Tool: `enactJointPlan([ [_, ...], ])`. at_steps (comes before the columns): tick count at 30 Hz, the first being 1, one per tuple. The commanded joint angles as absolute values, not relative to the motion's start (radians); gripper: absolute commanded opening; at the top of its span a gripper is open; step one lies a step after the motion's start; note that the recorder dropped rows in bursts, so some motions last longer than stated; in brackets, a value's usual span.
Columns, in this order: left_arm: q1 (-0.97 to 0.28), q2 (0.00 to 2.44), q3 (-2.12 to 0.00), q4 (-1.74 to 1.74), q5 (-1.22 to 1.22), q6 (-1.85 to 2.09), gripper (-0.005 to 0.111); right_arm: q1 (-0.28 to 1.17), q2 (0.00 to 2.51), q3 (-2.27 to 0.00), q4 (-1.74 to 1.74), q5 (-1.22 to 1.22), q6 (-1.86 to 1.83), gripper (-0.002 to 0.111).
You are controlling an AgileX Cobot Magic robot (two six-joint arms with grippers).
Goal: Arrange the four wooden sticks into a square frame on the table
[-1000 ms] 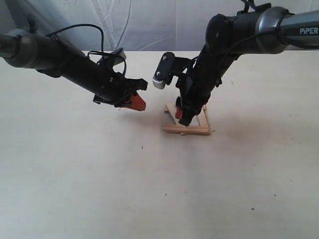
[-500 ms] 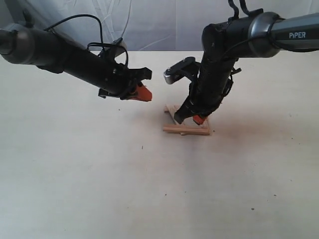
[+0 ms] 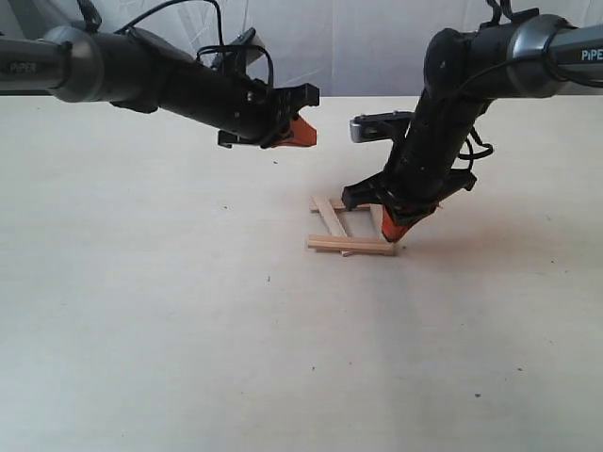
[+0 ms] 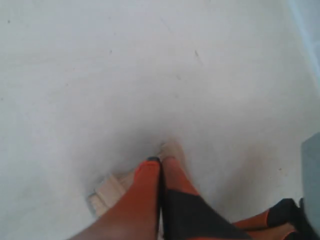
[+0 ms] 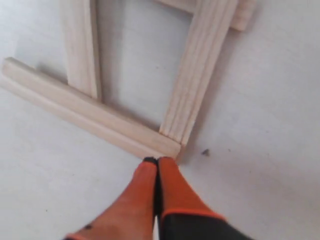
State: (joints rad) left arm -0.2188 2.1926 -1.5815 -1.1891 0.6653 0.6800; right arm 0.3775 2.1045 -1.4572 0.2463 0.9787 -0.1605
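The four wooden sticks lie as a small square frame (image 3: 350,245) on the table (image 3: 188,311), ends overlapping. In the right wrist view one long stick (image 5: 90,112) meets a second stick (image 5: 202,75) at a corner, a third stick (image 5: 80,45) crosses it, and the fourth stick (image 5: 242,15) shows only by its end. My right gripper (image 3: 391,232) (image 5: 157,161) is shut and empty, tips at that corner's outer side. My left gripper (image 3: 301,132) (image 4: 161,160) hangs shut and empty above and behind the frame, which is a tan blur (image 4: 107,192) there.
A white cloth backdrop (image 3: 330,47) hangs behind the table's far edge. Small dark specks (image 3: 268,279) dot the pale surface. Both black arms reach in over the back half of the table.
My right gripper has swung from over the inside of the frame to its near right corner. My left arm has risen and moved right, towards the back.
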Motion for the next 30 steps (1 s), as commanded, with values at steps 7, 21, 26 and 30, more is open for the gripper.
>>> enactJointPlan([
  [7,-0.158,2.198,-1.588,-0.773,0.844,0.529,0.0,0.392,2.105,-1.462,0.34,0.814,-0.172,0.0],
  [21,-0.168,2.198,-1.389,-0.914,0.893,0.657,0.0,0.412,2.166,-1.462,0.35,0.674,-0.164,-0.001],
  [26,-0.205,2.198,-1.358,-0.958,0.841,0.675,0.0,0.42,2.184,-1.462,0.35,0.683,-0.164,-0.001],
  [30,-0.233,2.198,-1.344,-1.004,0.816,0.707,0.0,0.427,2.19,-1.462,0.366,0.677,-0.164,-0.001],
])
